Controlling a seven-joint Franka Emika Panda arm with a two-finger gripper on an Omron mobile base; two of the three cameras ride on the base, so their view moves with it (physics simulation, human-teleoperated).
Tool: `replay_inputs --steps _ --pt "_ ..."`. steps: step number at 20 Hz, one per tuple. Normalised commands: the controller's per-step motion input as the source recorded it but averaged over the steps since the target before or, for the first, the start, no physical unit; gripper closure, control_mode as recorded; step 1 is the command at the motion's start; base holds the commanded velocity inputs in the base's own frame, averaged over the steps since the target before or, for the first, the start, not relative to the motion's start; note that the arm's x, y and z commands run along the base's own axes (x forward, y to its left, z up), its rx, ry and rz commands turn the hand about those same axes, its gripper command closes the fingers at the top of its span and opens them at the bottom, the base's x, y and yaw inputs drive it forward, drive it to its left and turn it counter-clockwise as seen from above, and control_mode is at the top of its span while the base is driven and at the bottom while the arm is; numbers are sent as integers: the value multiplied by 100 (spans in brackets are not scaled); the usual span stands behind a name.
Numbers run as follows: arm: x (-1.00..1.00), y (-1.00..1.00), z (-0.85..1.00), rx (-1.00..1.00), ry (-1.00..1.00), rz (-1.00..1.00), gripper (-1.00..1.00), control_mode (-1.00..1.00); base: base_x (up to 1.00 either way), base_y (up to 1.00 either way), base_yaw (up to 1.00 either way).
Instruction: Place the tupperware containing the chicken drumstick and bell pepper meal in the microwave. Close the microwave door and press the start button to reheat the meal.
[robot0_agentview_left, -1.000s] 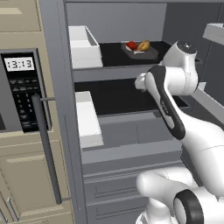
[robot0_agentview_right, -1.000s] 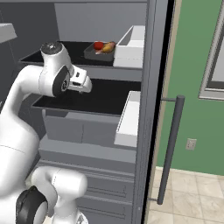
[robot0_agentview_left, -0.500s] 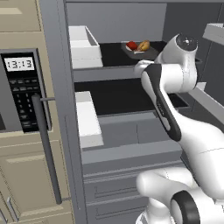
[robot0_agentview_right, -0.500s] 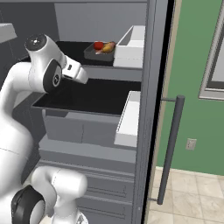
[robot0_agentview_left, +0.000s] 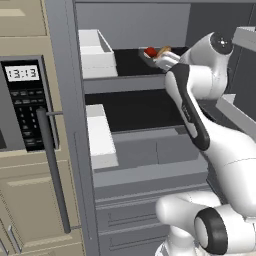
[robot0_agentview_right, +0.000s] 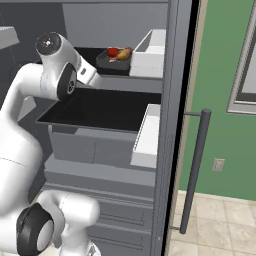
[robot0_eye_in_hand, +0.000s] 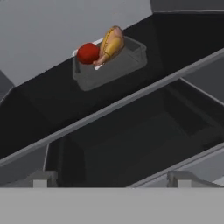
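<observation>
Starting at the left of the left base view: one microwave (robot0_agentview_left: 22, 107), black, built into beige cabinetry, with one keypad panel (robot0_agentview_left: 29, 112) and one digital clock (robot0_agentview_left: 21, 74) reading 13:13. One long vertical bar handle (robot0_agentview_left: 52, 170) stands in front of it. To the right is the open refrigerator, with two dark shelves counted, one above the other. Four white bins are present, two at each side: one upper bin (robot0_agentview_left: 95, 52) on the top shelf, one lower bin (robot0_agentview_left: 100, 135) on the shelf beneath.

Further right on the top shelf sits one tupperware (robot0_agentview_left: 156, 58), a shallow grey tray, well apart from the microwave. It holds two food items: one red bell pepper (robot0_agentview_left: 149, 51) and one tan chicken drumstick (robot0_agentview_left: 164, 50), touching side by side. The hand view confirms this count, pepper on the left, drumstick leaning against it.

One arm rises at the right, its hand near the tray. The gripper (robot0_eye_in_hand: 109, 179) has its two fingertips spread wide, nothing between them, short of the tray and not touching it.

A second handle (robot0_agentview_right: 194, 170) shows in the right base view, beside a green wall (robot0_agentview_right: 220, 125).
</observation>
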Motion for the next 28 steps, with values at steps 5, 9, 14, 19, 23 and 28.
replay_inputs --steps 5,9,14,19,23,28 --pt "43 -20 4 24 0 0 -100 -100 0 0 0" --pt "32 -13 11 15 0 0 -100 -100 0 0 0" --pt "22 0 33 1 0 0 -100 -100 0 0 0" --pt "28 0 23 0 1 -4 -100 -100 0 0 0" --pt "33 -3 1 0 6 -4 -100 -100 0 0 0" --pt "24 -4 0 0 5 -2 -100 -100 0 0 0"
